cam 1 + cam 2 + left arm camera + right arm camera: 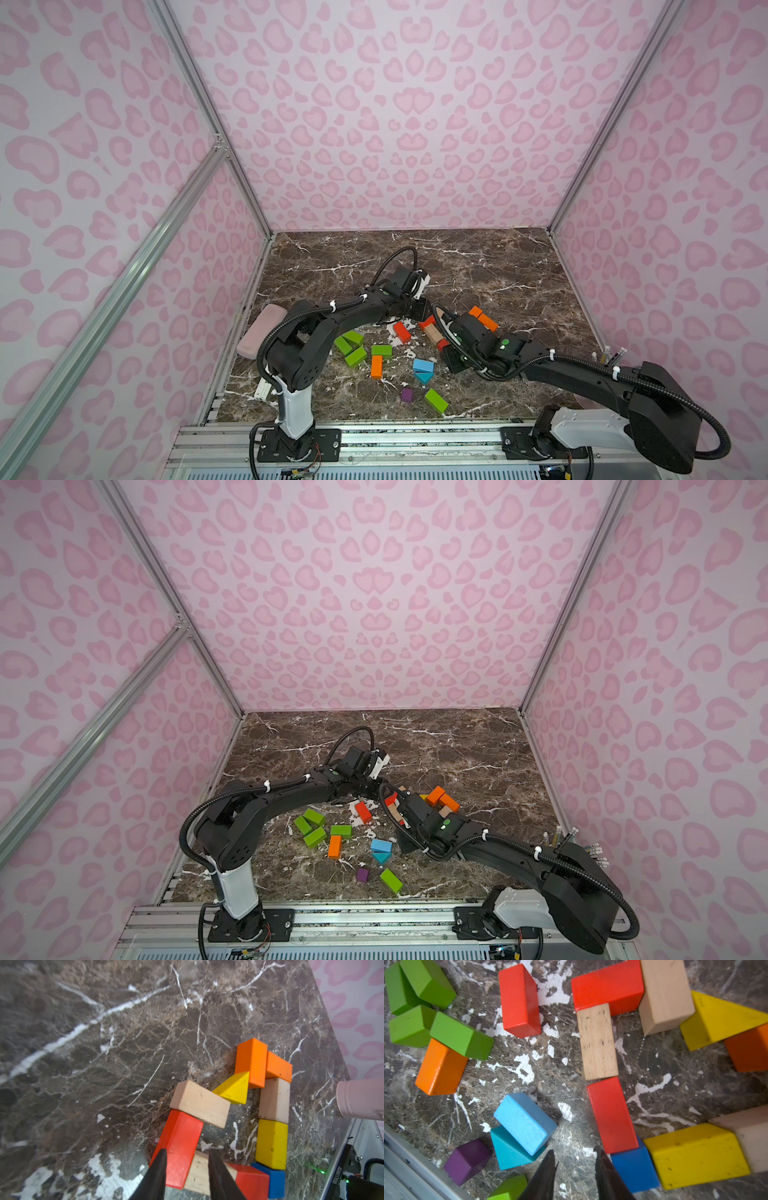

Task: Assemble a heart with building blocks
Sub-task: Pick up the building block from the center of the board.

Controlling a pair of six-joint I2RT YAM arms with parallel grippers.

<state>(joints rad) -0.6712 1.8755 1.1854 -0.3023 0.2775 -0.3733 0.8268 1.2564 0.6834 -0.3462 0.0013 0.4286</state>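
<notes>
L arm [332, 318] bends fwd & across to mid-table [478, 266], wrist tipped down. L gripper [187, 1152] has jaws slightly apart over the red brick [180, 1138] & tan brick [197, 1174]; contact unclear. R arm [573, 365] stretches low from the near-right base. R gripper [575, 1151] is parted w/ nothing btwn, beside the blue cube [633, 1167]. Building blocks: part-built outline [482, 318] centre-right, loose green bricks [356, 356] etc to its left.

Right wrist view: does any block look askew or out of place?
Yes. The light blue brick appears to lean tilted on the teal prism rather than lying flat. Nothing else stands out.
</notes>
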